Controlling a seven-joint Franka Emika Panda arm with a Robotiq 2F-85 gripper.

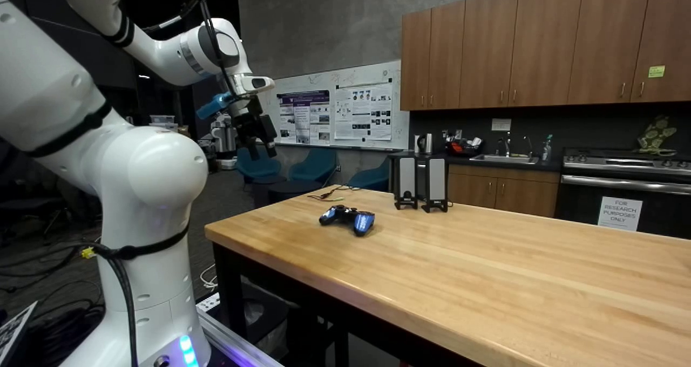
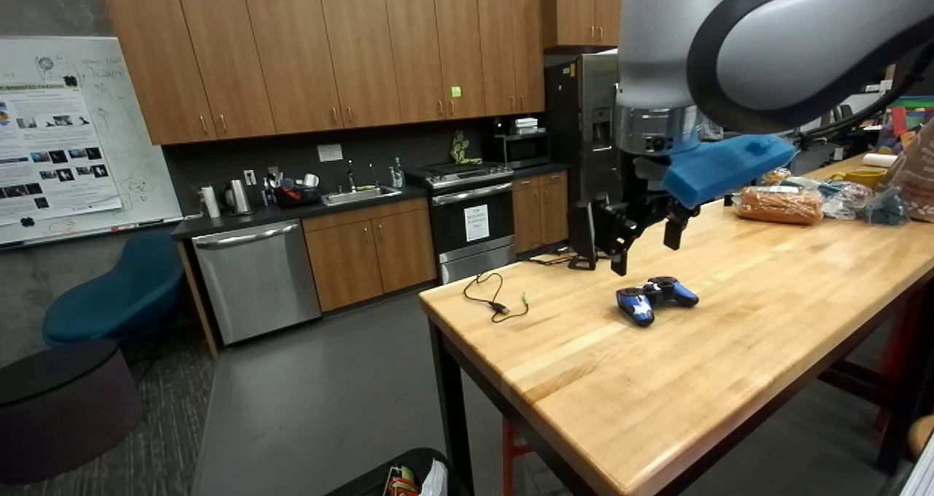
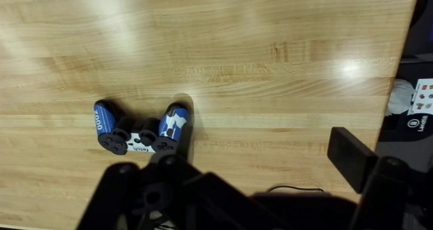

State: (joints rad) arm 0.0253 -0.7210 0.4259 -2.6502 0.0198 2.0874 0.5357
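Blue and black, the game controller (image 3: 138, 144) lies on the wooden table (image 1: 540, 270), lower than the gripper (image 2: 646, 249), whose jaws gape wide and hold nothing; from here, two grey-fronted speakers (image 1: 407, 177) stand beyond it; a thin cable (image 2: 499, 308) curls near one corner.

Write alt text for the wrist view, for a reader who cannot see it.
A blue, black and white game controller marked "fetch" lies on a pale wooden table, left of centre. The open, empty gripper spans much of the bottom; past the table's right edge, a label reads "Landfill".
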